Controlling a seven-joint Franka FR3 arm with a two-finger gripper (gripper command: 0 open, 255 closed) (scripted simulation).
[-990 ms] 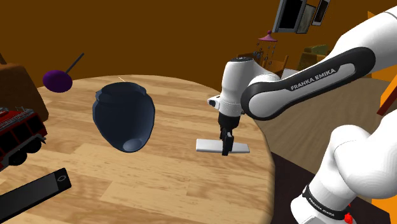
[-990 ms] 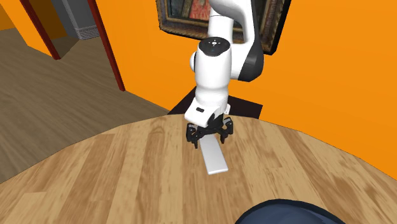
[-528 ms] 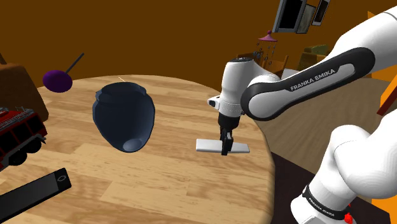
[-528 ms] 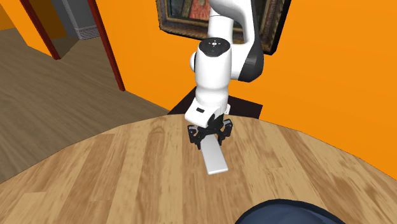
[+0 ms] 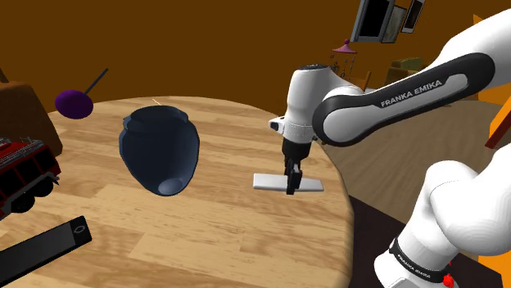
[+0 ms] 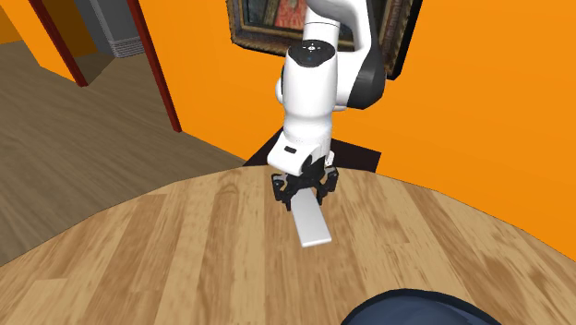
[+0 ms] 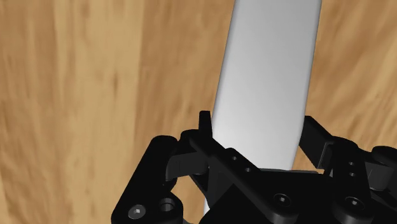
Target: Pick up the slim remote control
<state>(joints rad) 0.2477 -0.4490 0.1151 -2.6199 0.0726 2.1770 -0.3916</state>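
A round table (image 5: 229, 237) with a pale wood-grain top stands in a room with orange walls; in the second exterior view a framed picture (image 6: 268, 18) hangs behind the arm. The remote (image 5: 272, 182) is a thin, flat, pale grey slab with plain faces and rounded corners, located near the table edge closest to the stand. The gripper (image 5: 290, 185) points straight down over it, and its black fingers (image 7: 202, 127) are closed narrow against the remote's two long edges, near the middle, so the remote (image 7: 267, 83) is clamped between them. Its two ends extend out from the gripper (image 6: 302, 191) over the wood (image 6: 166, 249). Whether the remote (image 6: 312, 224) rests on the top or is just clear of it cannot be determined. Toward the shoulder view's left, well apart, a dark blue bulbous pot (image 5: 160, 151) with a wavy rim sits tilted. Beyond it lies a purple spoon (image 5: 75, 102) with a thin dark handle. At the left edge are a red toy truck (image 5: 24, 168) and a flat black slab (image 5: 45, 245).
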